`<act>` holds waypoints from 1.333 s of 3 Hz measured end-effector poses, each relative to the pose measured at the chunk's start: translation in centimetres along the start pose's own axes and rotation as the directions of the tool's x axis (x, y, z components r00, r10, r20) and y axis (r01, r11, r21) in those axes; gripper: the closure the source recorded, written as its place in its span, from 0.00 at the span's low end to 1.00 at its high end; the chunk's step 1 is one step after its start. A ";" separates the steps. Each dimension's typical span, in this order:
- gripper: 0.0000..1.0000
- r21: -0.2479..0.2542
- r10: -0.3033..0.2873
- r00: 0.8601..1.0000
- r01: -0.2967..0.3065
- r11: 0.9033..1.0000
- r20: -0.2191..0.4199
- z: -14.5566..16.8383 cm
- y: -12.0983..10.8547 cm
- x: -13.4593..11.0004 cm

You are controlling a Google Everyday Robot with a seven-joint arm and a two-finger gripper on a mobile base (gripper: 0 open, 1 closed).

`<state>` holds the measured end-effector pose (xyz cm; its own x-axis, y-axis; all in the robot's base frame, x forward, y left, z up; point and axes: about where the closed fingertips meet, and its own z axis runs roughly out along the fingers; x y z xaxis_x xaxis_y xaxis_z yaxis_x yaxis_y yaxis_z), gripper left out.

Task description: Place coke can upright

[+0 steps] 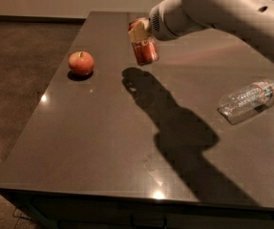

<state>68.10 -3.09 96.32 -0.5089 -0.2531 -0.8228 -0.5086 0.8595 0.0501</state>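
Note:
The red coke can [145, 50] hangs nearly upright, slightly tilted, above the far middle of the dark table [103, 142]. My gripper [140, 32] is shut on the can's upper part, its tan finger pad showing on the can's left side. The can's bottom is a little above the tabletop, with its shadow just below and to the left. My arm reaches in from the upper right.
A red apple [81, 63] sits on the table to the left of the can. A clear plastic bottle [247, 100] lies on its side at the right. The table's left and front edges drop to the floor.

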 end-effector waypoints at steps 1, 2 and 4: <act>1.00 -0.054 -0.024 0.998 0.026 0.998 0.053 -0.6 -0.1 0.1; 1.00 -0.091 -0.036 0.995 0.045 0.995 0.093 -0.7 -0.1 -0.1; 1.00 -0.074 -0.119 0.972 0.137 0.988 0.201 -1.2 0.9 0.8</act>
<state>66.41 -3.02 96.42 -0.2944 -0.2595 -0.9198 -0.6234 0.7817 -0.0210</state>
